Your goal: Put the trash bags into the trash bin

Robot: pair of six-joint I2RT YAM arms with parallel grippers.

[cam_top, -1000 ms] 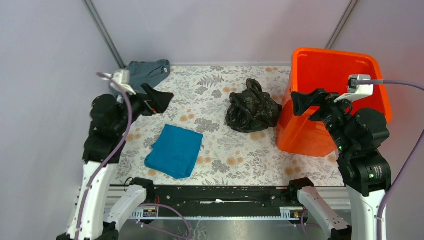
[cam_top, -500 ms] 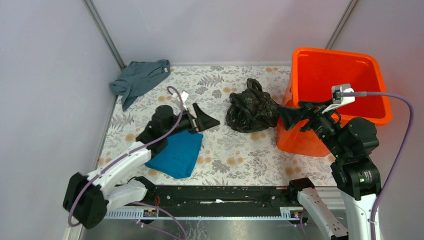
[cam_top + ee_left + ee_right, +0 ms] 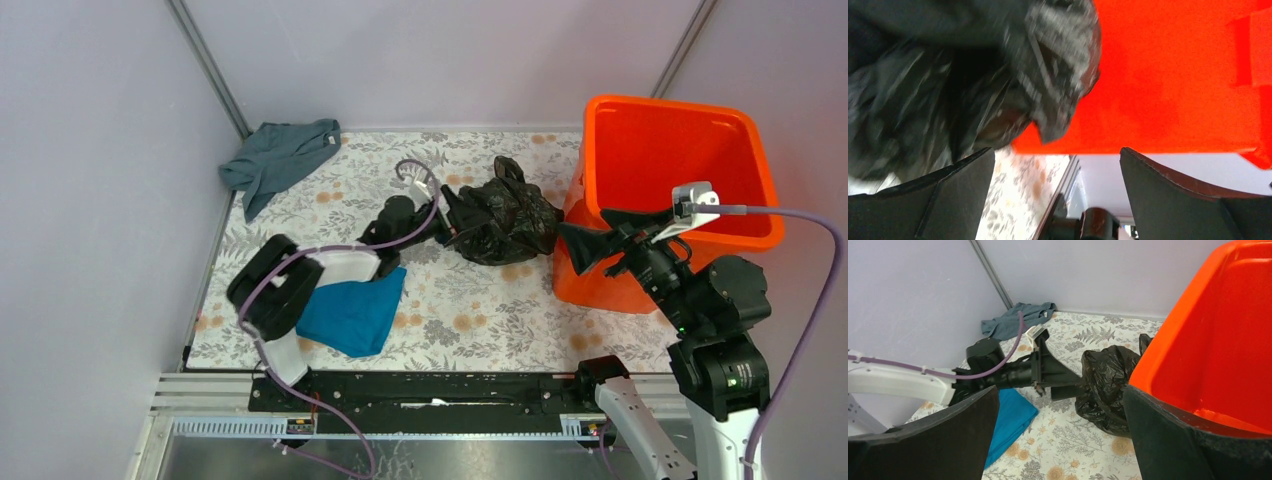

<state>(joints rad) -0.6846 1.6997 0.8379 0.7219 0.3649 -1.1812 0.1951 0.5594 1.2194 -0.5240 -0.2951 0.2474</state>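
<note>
Top view: you find the trash bin [image 3: 600,290] at the right of the frame, upright on the floral table cover [image 3: 470,300], its open mouth facing up. No bag shows inside it from this view.

The one black trash bag [image 3: 505,225] you can see sits at centre frame on the table cover, just left of the bin. Its right edge meets the bin's left wall or lies very close to it; you cannot tell which.

Your left gripper [image 3: 452,218] reaches across from lower left, and its tips are at the bag's left side. In the left wrist view the jaws stand wide apart. The crumpled black plastic [image 3: 948,90] fills the upper left, above the left finger [image 3: 938,200]. The orange bin wall [image 3: 1173,75] fills the upper right. Nothing is clamped between the jaws. Whether a tip touches the bag is blurred, so you cannot tell.

Your right gripper [image 3: 568,248] sits at right of centre, in front of the bin's near wall and pointing left toward the bag. In the right wrist view its jaws are wide and hold nothing. The bag [image 3: 1108,390] and the left arm show between its fingers.

A folded blue cloth [image 3: 350,310] lies at lower left of centre, partly under the left arm. A grey cloth [image 3: 280,155] lies crumpled at the upper left corner of the table cover.
</note>
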